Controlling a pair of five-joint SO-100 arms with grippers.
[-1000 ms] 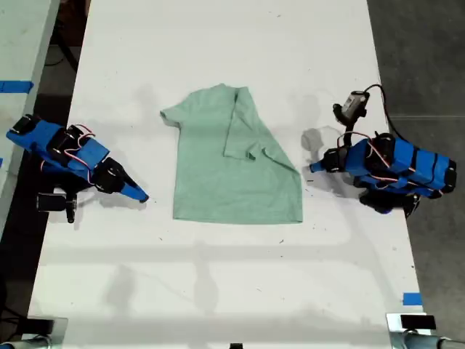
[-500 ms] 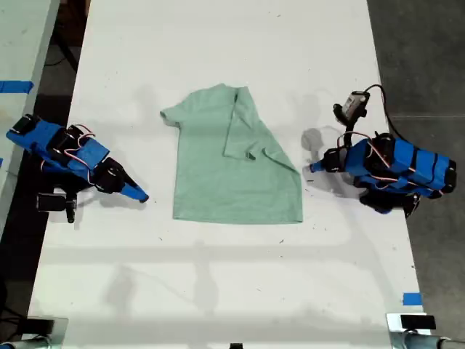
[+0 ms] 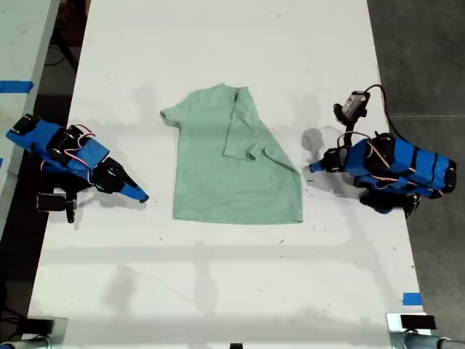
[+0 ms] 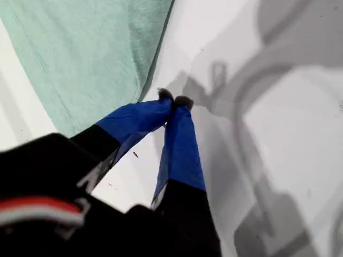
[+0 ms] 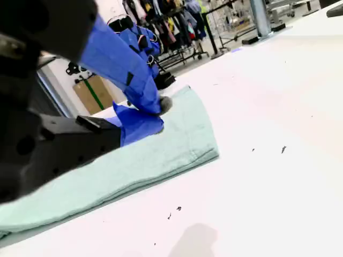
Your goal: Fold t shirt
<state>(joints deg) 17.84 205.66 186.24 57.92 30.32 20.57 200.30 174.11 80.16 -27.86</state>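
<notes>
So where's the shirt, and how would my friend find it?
Look at the long white table with a blue robot arm at each side. Flat in the middle between them lies the small pale mint-green cloth t shirt, one sleeve side folded inward. It's the only soft green thing there.

Arm shells: bright blue printed segments on black servo blocks.
Wiring: thin red and white leads looped over the joints; a black cable runs off one arm.
My first gripper (image 4: 172, 101): blue tapered jaws, dark tips, possibly padded.
My second gripper (image 5: 155, 115): blue jaws, black mount.
</notes>
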